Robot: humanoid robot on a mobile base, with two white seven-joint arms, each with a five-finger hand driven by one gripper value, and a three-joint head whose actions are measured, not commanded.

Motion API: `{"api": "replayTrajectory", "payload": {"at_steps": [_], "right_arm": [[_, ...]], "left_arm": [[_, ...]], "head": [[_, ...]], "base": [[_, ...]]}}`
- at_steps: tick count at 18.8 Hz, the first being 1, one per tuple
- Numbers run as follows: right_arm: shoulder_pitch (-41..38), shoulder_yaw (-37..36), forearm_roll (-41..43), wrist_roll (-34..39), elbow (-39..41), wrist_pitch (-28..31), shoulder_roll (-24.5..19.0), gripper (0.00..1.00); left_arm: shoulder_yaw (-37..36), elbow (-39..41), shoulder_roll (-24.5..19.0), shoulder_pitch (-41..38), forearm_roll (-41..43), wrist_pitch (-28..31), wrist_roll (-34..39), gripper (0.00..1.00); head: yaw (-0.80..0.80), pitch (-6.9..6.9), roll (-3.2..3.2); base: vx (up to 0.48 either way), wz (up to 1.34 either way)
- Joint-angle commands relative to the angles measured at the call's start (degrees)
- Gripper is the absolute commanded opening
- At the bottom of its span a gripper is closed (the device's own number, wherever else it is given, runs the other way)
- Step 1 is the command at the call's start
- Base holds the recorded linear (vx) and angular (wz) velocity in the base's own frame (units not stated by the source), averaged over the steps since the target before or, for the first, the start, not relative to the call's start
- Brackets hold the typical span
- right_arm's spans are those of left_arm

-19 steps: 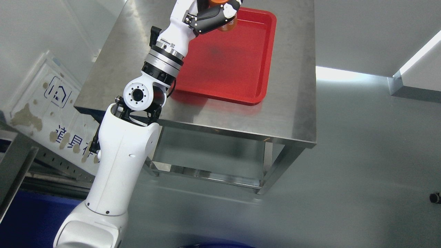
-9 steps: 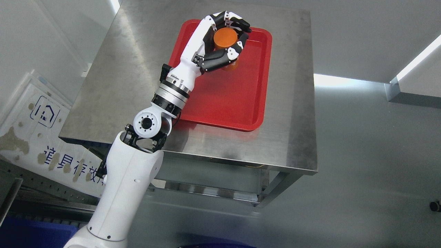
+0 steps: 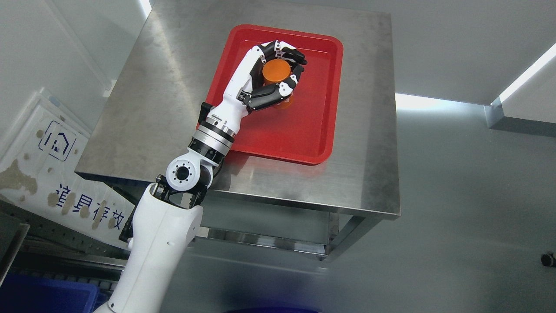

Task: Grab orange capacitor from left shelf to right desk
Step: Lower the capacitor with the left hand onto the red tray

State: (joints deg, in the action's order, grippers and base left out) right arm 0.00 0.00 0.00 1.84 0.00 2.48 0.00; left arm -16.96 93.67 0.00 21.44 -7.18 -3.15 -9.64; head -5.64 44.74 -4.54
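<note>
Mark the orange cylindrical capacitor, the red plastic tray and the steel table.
orange cylindrical capacitor (image 3: 276, 71), head view, on its flat top face, inside the left hand's fingers.
red plastic tray (image 3: 299, 130), head view, on its bare floor.
steel table (image 3: 165, 82), head view, on the bare top left of the tray.

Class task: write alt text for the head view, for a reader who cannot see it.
The left robot hand grips an orange capacitor over a red tray, which lies on a steel table. The white arm reaches in from the lower left.
</note>
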Motion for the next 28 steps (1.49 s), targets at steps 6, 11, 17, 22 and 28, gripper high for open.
{"api": "replayTrajectory", "payload": {"at_steps": [6, 11, 17, 22, 28], "right_arm": [[-0.1, -0.6, 0.0, 0.0, 1.9, 0.1, 1.0, 1.0], [-0.1, -0.6, 0.0, 0.0, 1.9, 0.1, 1.0, 1.0], [-0.1, -0.6, 0.0, 0.0, 1.9, 0.0, 1.0, 1.0], [-0.1, -0.6, 0.0, 0.0, 1.9, 0.1, 1.0, 1.0], [-0.1, -0.6, 0.0, 0.0, 1.9, 0.1, 1.0, 1.0]], "left_arm": [[0.4, -8.4, -1.0, 6.9, 0.2, -0.5, 0.5, 0.04], [-2.8, -9.4, -1.0, 7.0, 0.2, -0.5, 0.6, 0.05], [-3.6, -10.7, -1.0, 7.0, 0.2, -0.4, 0.5, 0.05], [-2.6, -11.9, -1.0, 6.9, 0.2, -0.5, 0.4, 0.09], [-3.0, -11.8, -1.0, 7.4, 0.2, -0.4, 0.5, 0.59]], "head": [[0.0, 0.0, 0.0], [0.0, 0.0, 0.0], [0.0, 0.0, 0.0], [0.0, 0.0, 0.0], [0.0, 0.0, 0.0]], "base": [[0.0, 0.0], [0.0, 0.0], [0.0, 0.0], [0.0, 0.0], [0.0, 0.0]]}}
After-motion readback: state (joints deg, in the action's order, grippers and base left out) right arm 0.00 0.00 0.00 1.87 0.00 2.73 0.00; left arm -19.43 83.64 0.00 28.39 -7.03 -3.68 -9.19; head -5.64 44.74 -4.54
